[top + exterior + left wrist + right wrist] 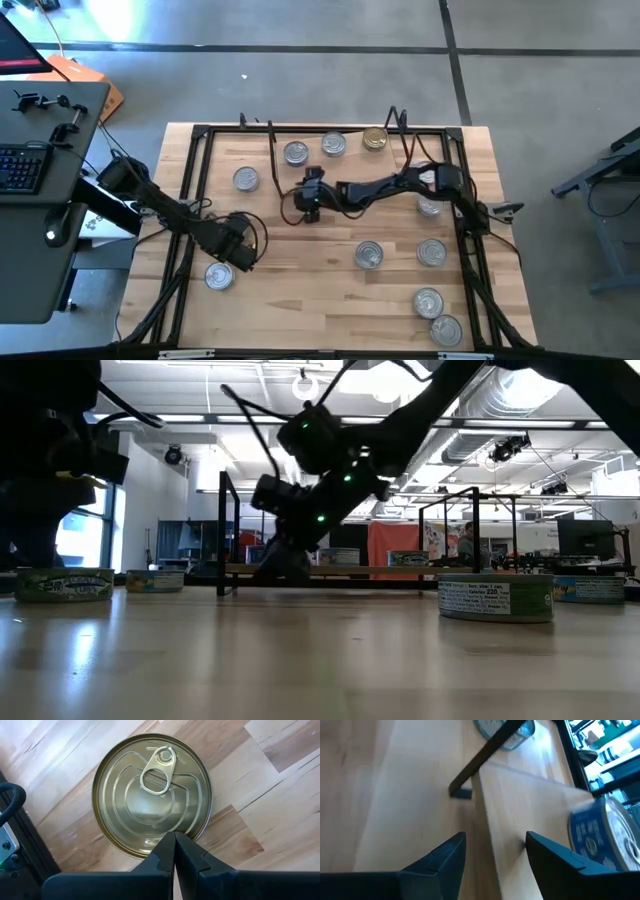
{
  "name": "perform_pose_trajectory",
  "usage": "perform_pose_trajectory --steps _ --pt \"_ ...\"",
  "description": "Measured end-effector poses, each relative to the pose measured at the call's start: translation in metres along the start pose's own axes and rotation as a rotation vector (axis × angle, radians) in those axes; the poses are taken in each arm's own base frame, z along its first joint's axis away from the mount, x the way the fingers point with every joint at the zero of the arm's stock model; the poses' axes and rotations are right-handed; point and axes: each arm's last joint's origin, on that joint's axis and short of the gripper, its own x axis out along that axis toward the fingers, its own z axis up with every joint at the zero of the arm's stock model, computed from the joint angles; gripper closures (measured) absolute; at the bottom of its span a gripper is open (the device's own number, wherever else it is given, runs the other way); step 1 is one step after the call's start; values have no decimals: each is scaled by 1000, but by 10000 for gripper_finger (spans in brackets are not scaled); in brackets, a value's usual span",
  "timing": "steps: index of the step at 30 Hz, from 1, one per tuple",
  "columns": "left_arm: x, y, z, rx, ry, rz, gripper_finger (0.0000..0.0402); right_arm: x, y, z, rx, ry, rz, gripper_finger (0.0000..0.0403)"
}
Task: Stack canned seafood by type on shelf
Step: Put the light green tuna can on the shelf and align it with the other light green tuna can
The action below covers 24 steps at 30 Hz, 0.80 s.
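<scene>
Three tins stand in a row on the shelf at the table's far side: two silver ones and a gold one. My right gripper is open just in front of the shelf's left end. Its fingers straddle the board's edge with nothing between them, and a blue-labelled tin stands close by. At the near left, my left gripper is shut over a silver tin that rests on the table. My left gripper points steeply down with its shut fingertips over the rim of the silver tin's lid, on the side away from the pull tab. Whether they touch the lid, I cannot tell. The tin sits flat on the table.
One silver tin lies left of the shelf. Several more stand on the table's right half, one partly under my right arm. A black frame runs round the tabletop. A desk with a keyboard stands to the left.
</scene>
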Motion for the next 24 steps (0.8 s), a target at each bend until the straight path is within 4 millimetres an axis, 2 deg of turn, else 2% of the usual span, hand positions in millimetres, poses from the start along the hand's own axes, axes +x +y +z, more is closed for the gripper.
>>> perform_pose_trajectory --steps 8,18,24 --pt "0 0 0 7 -1 -3 401 24 -19 2 37 -32 10 227" --pt "-2 -13 4 16 -71 -130 401 32 -42 -7 87 -78 35 233" --pt "-4 -27 7 25 -124 -263 401 34 -46 -9 143 -127 113 231"
